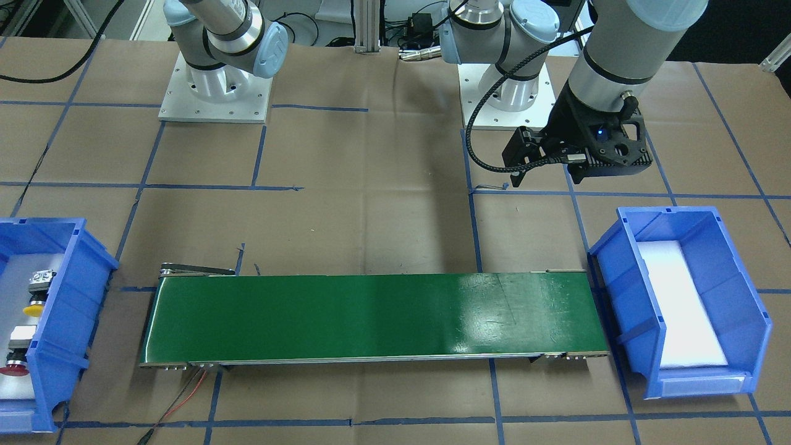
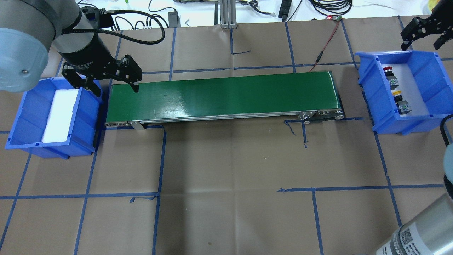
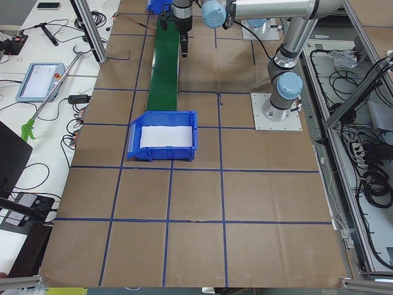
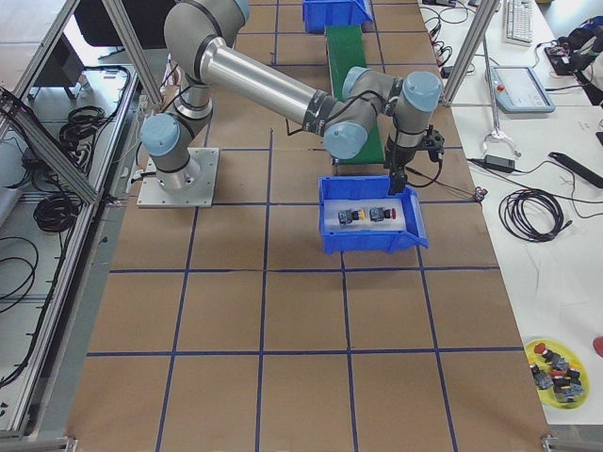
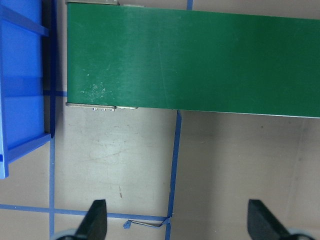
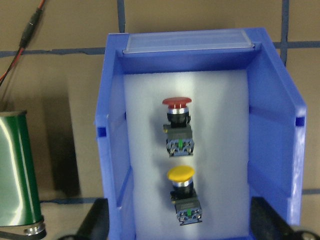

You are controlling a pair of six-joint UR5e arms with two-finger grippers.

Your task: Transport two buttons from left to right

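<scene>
Two buttons lie on white padding in a blue bin (image 2: 368, 95) at the belt's right end. The red button (image 6: 177, 125) is farther from me, and the yellow button (image 6: 182, 193) is nearer. Both also show from the front: yellow button (image 1: 34, 303), red button (image 1: 15, 364). My right gripper (image 2: 423, 40) hangs open above the bin with nothing in it, and its fingers (image 6: 98, 220) frame the bin from above. My left gripper (image 2: 108, 85) is open and empty on the near side of the belt's left end, and its fingertips (image 5: 96, 217) stand over bare paper.
A green conveyor belt (image 2: 223, 94) runs between the two bins. The left blue bin (image 2: 86, 120) holds only a white pad. A red and black wire (image 2: 324, 49) leads off behind the belt's right end. Blue tape lines cross the brown paper table.
</scene>
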